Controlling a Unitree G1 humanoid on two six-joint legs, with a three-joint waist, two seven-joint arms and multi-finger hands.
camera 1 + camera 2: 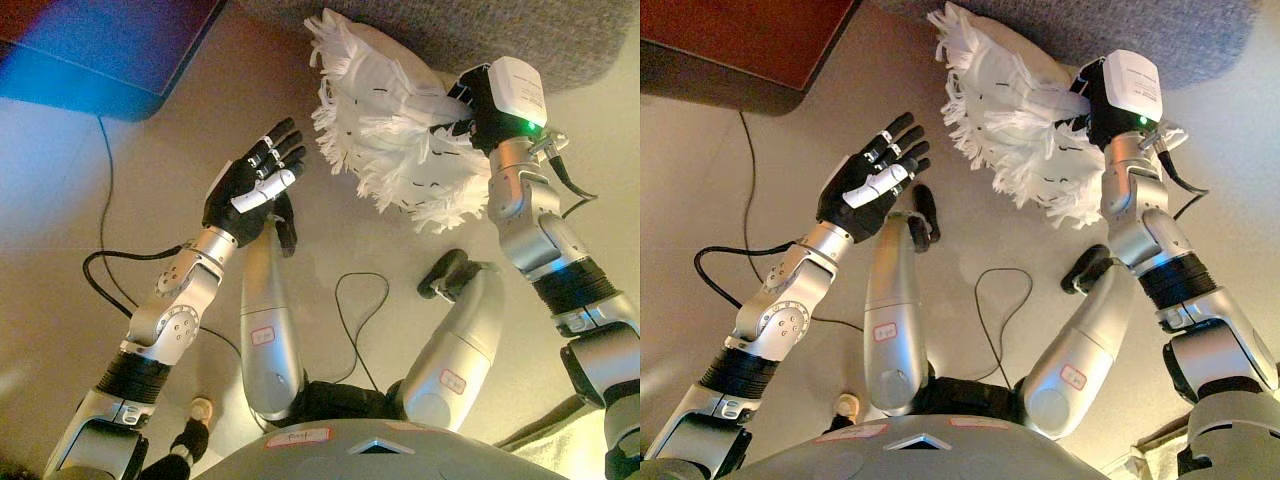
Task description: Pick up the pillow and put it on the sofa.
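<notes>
The white fringed pillow is held up at the grey sofa's edge by the right hand, fingers clamped on it. The left hand is raised nearby, fingers spread apart, touching nothing.

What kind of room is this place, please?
Probably a living room in a home: a grey sofa stands at the top edge, a white fringed pillow is held up near it, and the floor is plain and pale.
</notes>
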